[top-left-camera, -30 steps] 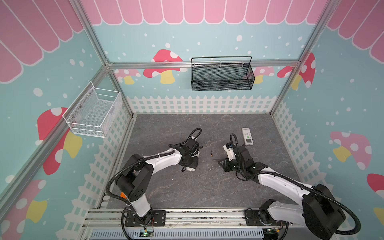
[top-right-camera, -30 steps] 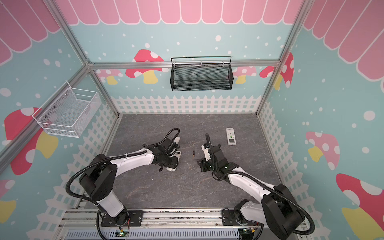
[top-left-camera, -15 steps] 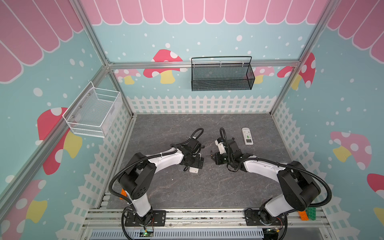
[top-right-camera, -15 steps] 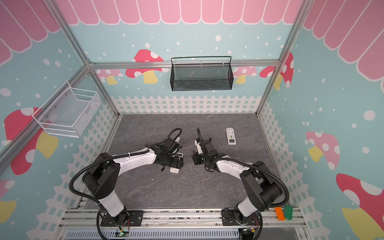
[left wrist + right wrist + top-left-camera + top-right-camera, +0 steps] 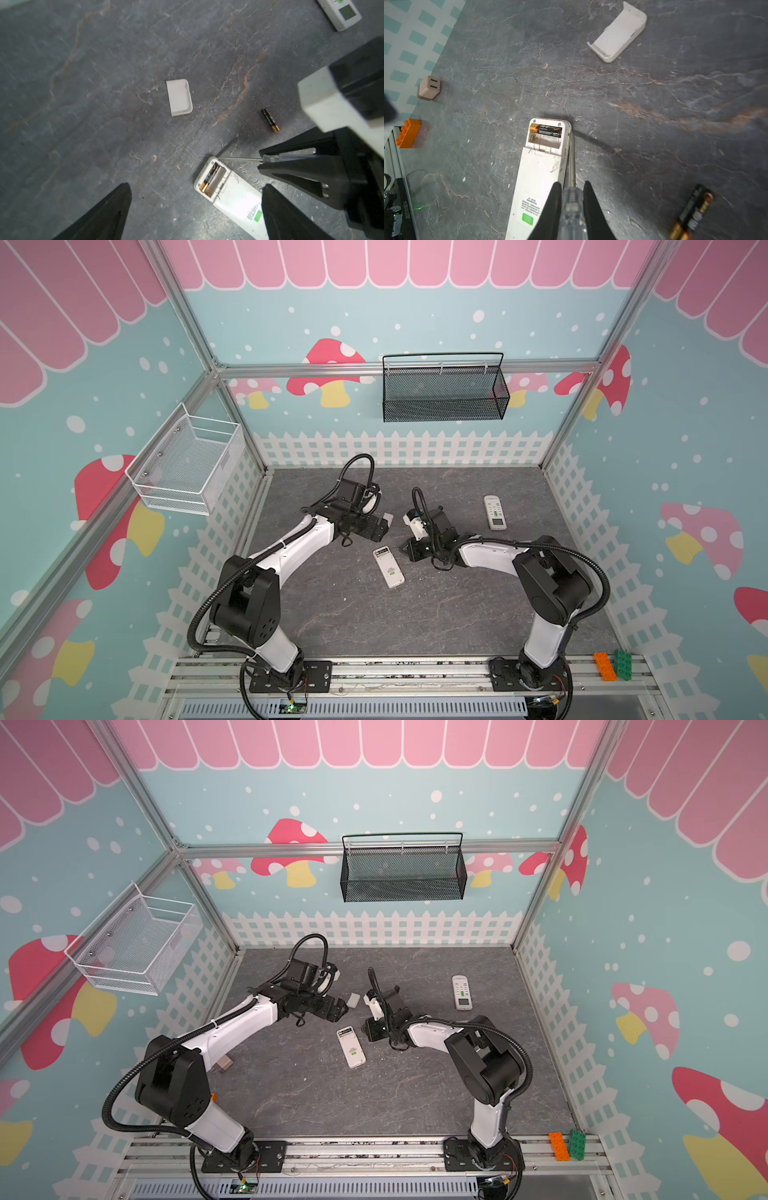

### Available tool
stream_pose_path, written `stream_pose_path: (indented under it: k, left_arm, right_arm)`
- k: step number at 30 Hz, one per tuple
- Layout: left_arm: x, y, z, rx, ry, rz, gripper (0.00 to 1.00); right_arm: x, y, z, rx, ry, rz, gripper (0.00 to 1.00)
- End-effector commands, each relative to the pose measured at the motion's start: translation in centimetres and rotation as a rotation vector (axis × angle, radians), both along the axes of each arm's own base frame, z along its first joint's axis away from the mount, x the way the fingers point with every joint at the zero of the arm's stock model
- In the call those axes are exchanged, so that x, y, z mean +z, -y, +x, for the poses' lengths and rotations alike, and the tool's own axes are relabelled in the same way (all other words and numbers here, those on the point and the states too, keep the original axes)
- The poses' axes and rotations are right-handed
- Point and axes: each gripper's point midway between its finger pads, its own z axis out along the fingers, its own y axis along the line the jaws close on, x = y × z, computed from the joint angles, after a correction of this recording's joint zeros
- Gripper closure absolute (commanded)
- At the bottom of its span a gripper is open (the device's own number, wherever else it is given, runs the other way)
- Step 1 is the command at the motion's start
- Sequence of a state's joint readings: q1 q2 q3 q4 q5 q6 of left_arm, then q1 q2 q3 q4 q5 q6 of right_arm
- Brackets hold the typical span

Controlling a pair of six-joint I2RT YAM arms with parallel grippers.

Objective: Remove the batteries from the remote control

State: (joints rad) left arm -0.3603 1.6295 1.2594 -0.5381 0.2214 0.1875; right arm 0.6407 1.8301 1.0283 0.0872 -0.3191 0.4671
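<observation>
The white remote control [image 5: 388, 572] lies face down on the grey mat, its compartment open. One of the batteries [image 5: 546, 129] sits inside it, and another [image 5: 270, 120] lies loose on the mat. My left gripper [image 5: 195, 187] hangs open above the remote's open end, holding nothing; in a top view it [image 5: 380, 526] is just behind the remote. My right gripper [image 5: 572, 184] is shut on a clear-handled screwdriver [image 5: 572, 164]. The screwdriver's shaft runs along the remote's edge near the compartment.
The white battery cover [image 5: 179, 97] lies on the mat behind the remote. A second remote [image 5: 494, 512] lies at the back right. A white charger plug [image 5: 428, 88] and an orange brick [image 5: 408, 133] sit by the fence. Black mesh basket [image 5: 444, 389] and white wire basket [image 5: 187, 466] hang on the walls.
My left gripper opened and drew back from the remote, which now lies free on the mat. My right gripper moved left to the remote with the screwdriver.
</observation>
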Motion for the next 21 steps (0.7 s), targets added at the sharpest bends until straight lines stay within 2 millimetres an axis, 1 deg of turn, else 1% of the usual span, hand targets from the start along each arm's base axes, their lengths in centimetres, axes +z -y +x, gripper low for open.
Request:
stream_pose_path:
  k: [1, 3, 6, 9, 11, 13, 15, 19, 21]
  left_arm:
    - [1.3, 1.0, -2.3, -0.451, 0.092, 0.014, 0.03]
    - [0.5, 1.0, -4.2, -0.639, 0.092, 0.039, 0.03]
    - [-1.4, 1.5, -7.2, -0.908, 0.108, 0.084, 0.04]
    - [-4.5, 1.2, -8.5, -1.125, 0.148, 0.226, 0.04]
    - [-5.9, 1.1, -8.4, -1.209, 0.163, 0.265, 0.04]
    - [-7.0, 1.1, -7.6, -1.266, 0.165, 0.307, 0.03]
    - [-8.1, 1.2, -7.5, -1.344, 0.156, 0.338, 0.03]
    - [-9.3, 2.0, -6.7, -1.444, 0.154, 0.355, 0.02]
    - [-9.8, 2.2, -6.3, -1.466, 0.148, 0.371, 0.01]
  right_arm:
    - [0.5, -0.7, 0.0, 0.070, 0.037, -0.001, 1.00]
    - [1.1, -0.1, 0.3, 0.073, 0.065, -0.028, 1.00]
    - [3.3, 1.5, 0.2, 0.070, 0.126, -0.046, 1.00]
    - [5.1, 3.4, -1.1, 0.078, 0.215, -0.066, 1.00]
    - [5.6, 4.4, -2.2, 0.091, 0.251, -0.080, 1.00]
    - [5.9, 5.4, -3.8, 0.106, 0.272, -0.076, 1.00]
    - [6.2, 5.8, -5.5, 0.145, 0.297, -0.047, 1.00]
    - [6.5, 6.9, -7.9, 0.186, 0.337, -0.029, 1.00]
    - [6.8, 7.4, -8.5, 0.184, 0.354, -0.024, 1.00]
